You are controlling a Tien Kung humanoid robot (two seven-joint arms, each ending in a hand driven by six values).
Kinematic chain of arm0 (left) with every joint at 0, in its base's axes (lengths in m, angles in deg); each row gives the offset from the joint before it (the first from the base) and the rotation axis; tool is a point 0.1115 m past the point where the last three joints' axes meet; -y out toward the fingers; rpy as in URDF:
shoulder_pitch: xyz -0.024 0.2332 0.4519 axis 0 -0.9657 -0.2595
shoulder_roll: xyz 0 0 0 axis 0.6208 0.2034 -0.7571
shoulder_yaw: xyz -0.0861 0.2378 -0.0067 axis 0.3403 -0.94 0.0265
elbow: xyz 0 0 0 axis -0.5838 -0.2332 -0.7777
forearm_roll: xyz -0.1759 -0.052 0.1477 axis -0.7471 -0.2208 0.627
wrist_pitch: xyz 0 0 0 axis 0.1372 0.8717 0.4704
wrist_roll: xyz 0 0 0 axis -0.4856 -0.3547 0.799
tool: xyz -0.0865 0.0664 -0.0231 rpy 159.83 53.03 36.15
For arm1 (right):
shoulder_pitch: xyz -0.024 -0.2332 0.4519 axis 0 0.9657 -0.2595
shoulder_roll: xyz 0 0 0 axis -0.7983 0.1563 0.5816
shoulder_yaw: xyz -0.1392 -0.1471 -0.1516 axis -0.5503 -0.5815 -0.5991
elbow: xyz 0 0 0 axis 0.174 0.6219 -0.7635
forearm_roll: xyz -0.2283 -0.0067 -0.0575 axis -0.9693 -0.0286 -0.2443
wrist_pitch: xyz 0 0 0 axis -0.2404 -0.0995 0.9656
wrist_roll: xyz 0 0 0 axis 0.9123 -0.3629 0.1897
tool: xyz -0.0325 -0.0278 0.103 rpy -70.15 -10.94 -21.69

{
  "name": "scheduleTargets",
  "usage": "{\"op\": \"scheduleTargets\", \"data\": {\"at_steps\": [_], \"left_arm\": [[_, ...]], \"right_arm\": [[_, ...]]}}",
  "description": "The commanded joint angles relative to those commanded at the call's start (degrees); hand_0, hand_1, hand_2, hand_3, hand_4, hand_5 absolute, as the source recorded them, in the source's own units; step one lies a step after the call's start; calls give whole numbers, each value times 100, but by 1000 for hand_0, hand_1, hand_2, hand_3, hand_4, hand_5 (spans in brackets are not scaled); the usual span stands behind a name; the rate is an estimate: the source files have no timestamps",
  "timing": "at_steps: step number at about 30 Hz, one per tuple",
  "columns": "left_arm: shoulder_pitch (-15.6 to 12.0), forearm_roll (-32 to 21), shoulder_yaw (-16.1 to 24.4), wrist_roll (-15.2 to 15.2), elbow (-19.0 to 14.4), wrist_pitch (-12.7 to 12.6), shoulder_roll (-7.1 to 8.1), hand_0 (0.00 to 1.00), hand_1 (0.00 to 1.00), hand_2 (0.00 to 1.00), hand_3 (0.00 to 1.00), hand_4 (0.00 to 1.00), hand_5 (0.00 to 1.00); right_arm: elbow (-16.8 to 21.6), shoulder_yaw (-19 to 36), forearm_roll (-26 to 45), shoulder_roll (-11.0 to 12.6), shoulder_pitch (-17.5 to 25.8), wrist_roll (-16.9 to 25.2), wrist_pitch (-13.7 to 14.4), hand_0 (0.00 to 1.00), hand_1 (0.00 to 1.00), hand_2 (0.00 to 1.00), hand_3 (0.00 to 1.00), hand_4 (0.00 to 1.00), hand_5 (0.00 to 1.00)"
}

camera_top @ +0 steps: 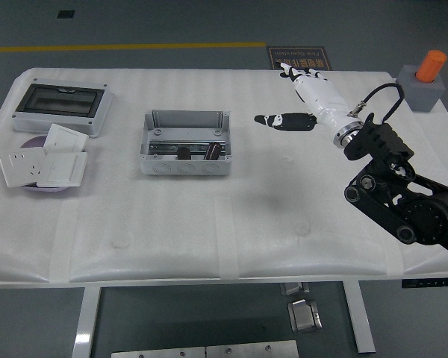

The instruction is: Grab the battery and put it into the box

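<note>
The near half of the white table (172, 239) is bare, giving ample room on that side. At mid-depth on the right, the black right arm (396, 198) rises from the near right corner; its right hand (302, 101) hangs over the table right of the box, fingers spread, thumb out to the left, holding nothing. The grey box (184, 142) sits open left of centre, and the battery (213, 151) lies inside near its right end, beside a dark round part (185, 152). By my judgement the placing is done. The main risk is the arm sweeping toward the far right, where an orange-topped grey block (423, 80) stands near the table edge. At the far left, a clear-lidded enclosure (62, 106) and white socket plates (45, 162) lie well apart from the hand.
</note>
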Motion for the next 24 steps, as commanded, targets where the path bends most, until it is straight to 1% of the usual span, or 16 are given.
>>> {"op": "scheduleTargets", "data": {"at_steps": [3,4,6,9,13,18,24], "left_arm": [[-17,59,33,-23,3,16,1,593,617,500,622,576,474],[-18,84,30,-22,2,19,8,593,618,500,622,576,472],[-12,133,14,-13,0,9,30,593,618,500,622,576,472],[12,347,-56,19,-9,-42,75,593,618,500,622,576,472],[39,542,-54,13,-4,-52,130,593,618,502,621,574,469],[47,534,-72,21,6,-55,163,594,618,502,621,575,470],[29,528,-18,33,41,-52,171,593,618,500,621,577,468]], "right_arm": [[100,232,41,132,208,38,27,996,866,855,947,998,680],[153,352,72,180,324,57,43,988,856,840,929,998,672],[232,534,158,242,517,95,67,988,856,840,929,998,672],[317,749,364,308,792,166,120,988,856,840,929,998,672],[415,953,488,344,1095,221,175,981,849,836,920,998,668],[546,1186,468,358,1397,242,194,961,845,832,907,998,663],[589,1385,406,375,1548,237,189,962,845,836,904,998,663]]}}
